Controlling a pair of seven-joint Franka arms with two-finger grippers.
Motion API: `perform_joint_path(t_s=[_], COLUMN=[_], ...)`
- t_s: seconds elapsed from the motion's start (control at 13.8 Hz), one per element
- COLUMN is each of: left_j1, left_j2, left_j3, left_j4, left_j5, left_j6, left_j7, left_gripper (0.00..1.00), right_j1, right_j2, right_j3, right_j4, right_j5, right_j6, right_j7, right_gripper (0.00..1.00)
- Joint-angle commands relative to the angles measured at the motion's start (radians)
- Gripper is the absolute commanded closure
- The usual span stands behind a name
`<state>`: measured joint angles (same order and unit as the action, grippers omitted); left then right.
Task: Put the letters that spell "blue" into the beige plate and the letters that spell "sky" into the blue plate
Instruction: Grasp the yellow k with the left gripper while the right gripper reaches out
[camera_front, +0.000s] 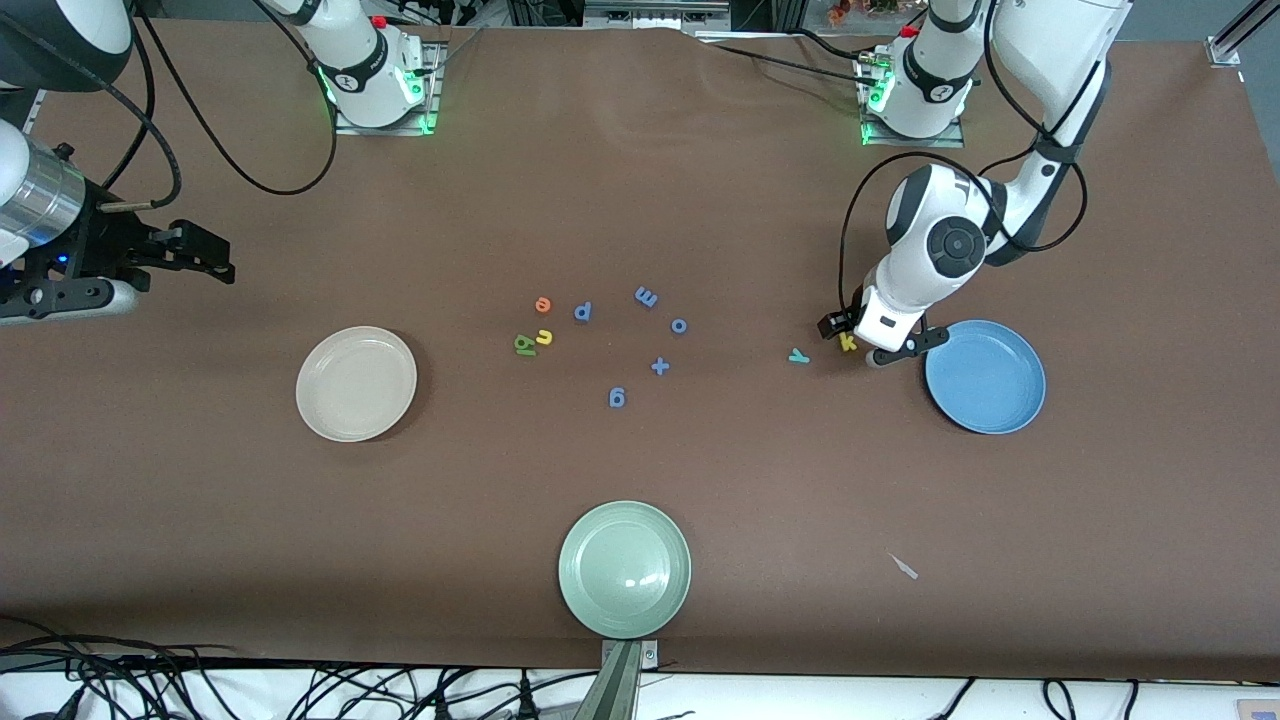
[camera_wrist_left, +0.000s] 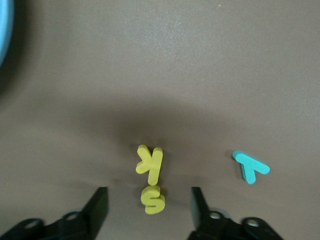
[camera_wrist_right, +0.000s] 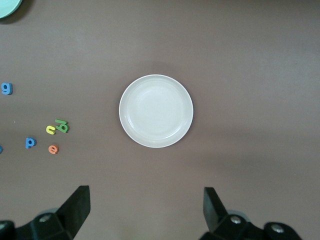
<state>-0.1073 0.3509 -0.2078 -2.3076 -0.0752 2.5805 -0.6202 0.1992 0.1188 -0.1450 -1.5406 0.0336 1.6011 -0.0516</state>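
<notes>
While straddling the yellow s (camera_wrist_left: 152, 198), the left gripper (camera_wrist_left: 149, 206) is sitting low at the table beside the blue plate (camera_front: 986, 376), jaws apart and gripping nothing, with the yellow k (camera_wrist_left: 149, 162) just beside the s. The right gripper (camera_wrist_right: 146, 209) is waiting wide open above the beige plate (camera_wrist_right: 156, 111), probably placed for the "blue" letters lying nearby.

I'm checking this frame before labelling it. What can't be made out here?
- Yellow s: hidden in the front view by the left gripper; shows only in the left wrist view, between the fingers.
- Blue plate: cut off by the left wrist view's edge.
- Light green b and darker green l: too small and close together in the front view to separate.
</notes>
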Motion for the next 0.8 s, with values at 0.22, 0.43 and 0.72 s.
perform_joint_path(t_s=[0.22, 0.43, 0.72], left_j1=[-0.006, -0.005, -0.006], left_j2=[0.04, 0.049, 0.048], left_j3=[0.008, 0.01, 0.011], left_j4=[0.001, 0.002, 0.005], left_j5=[0.064, 0.092, 0.106], left_j6=[0.053, 0.053, 0.053], left_j7=[-0.007, -0.015, -0.015], left_gripper=[0.33, 0.36, 0.45], right_j1=[0.008, 0.006, 0.023], right_j2=[0.019, 0.053, 0.105], right_j3=[0.008, 0.01, 0.019], right_j4=[0.03, 0.03, 0.014], right_j5=[-0.014, 0.002, 0.005], right_j6=[0.02, 0.068, 0.085], right_j7=[0.007, 0.038, 0.07], right_gripper=[0.0, 0.0, 0.0])
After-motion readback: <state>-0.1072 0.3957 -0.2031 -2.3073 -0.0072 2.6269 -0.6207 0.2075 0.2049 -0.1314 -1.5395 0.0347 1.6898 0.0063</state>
